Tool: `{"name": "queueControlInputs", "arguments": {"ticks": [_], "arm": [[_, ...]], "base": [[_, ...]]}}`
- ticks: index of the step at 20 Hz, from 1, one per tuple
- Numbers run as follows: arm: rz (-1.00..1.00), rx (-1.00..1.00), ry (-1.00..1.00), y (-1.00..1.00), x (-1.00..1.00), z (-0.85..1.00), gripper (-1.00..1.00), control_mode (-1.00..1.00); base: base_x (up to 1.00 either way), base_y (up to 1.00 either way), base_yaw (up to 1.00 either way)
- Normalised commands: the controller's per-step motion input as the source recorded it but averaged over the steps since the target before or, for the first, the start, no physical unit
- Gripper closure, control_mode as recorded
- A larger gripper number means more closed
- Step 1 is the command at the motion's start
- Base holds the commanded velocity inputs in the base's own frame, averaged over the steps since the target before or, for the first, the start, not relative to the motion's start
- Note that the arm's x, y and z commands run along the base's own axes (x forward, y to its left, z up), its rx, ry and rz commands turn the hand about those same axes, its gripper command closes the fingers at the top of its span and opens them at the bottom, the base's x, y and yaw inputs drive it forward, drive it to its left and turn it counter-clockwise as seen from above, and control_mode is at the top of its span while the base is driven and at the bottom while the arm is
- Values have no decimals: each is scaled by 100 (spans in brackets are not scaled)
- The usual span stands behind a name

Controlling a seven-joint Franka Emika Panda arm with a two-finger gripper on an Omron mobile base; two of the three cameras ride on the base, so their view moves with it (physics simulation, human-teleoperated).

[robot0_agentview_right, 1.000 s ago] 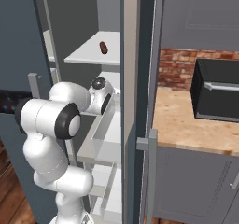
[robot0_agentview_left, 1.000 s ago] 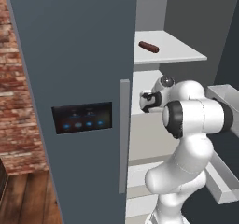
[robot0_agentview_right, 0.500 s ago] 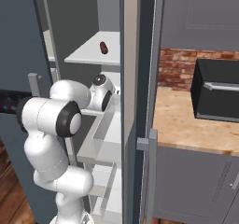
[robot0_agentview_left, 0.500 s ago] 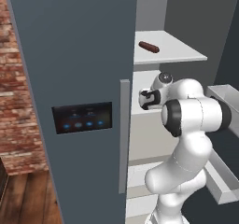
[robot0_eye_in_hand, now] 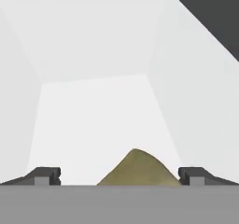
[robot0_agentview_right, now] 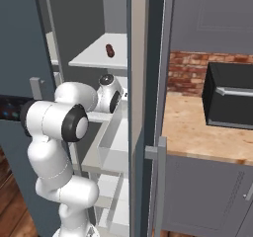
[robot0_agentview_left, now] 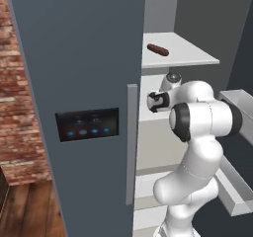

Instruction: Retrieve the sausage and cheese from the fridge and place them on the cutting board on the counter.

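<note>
Fridge (robot0_agentview_left: pixel 74 58) stands with its right door swung open, white shelves exposed; the closed left door carries a dark blue-lit panel (robot0_agentview_left: pixel 87 124) and a long grey handle (robot0_agentview_left: pixel 131 142). The arm reaches into the open compartment at middle-shelf height, wrist tucked just under the upper shelf. End effector (robot0_eye_in_hand: pixel 120 176) sits inside a white-walled shelf bay, fingers spread wide apart, one dark fingertip (robot0_eye_in_hand: pixel 44 175) at the left and the other at the right of the hand view. Between them lies the cheese (robot0_eye_in_hand: pixel 137 169), a pale yellow-tan wedge, peak pointing up toward the far wall of the bay. It fills much of the gap, with its right edge close against the right tip, but whether either tip touches it I cannot tell; nothing is clamped. The wedge rests on the white shelf floor, near the front. The sausage (robot0_agentview_left: pixel 158 49) lies alone on the upper shelf (robot0_agentview_left: pixel 197 59), above the wrist and well apart from it; seen from the right side it is a small dark reddish stub (robot0_agentview_right: pixel 109 50) near the middle of that shelf. To the right of the fridge, the light wooden surface (robot0_agentview_right: pixel 197 137) runs along a brick wall, with a black box-like appliance (robot0_agentview_right: pixel 230 102) standing on it over grey cabinet doors (robot0_agentview_right: pixel 207 196).
</note>
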Motion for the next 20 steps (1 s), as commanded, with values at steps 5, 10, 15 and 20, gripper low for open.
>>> {"name": "queueControlInputs", "arguments": {"ticks": [5, 10, 15, 20], "arm": [[-3, 0, 2, -20, -21, -41, -100, -100], [-2, 0, 0, -1, -24, -44, -100, -100], [-3, 0, 0, -1, -4, -30, -100, -100], [-3, 0, 0, -14, -2, -22, -100, -100]], "base": [[0, 0, 0], [0, 0, 0], [0, 0, 0], [0, 0, 0]]}}
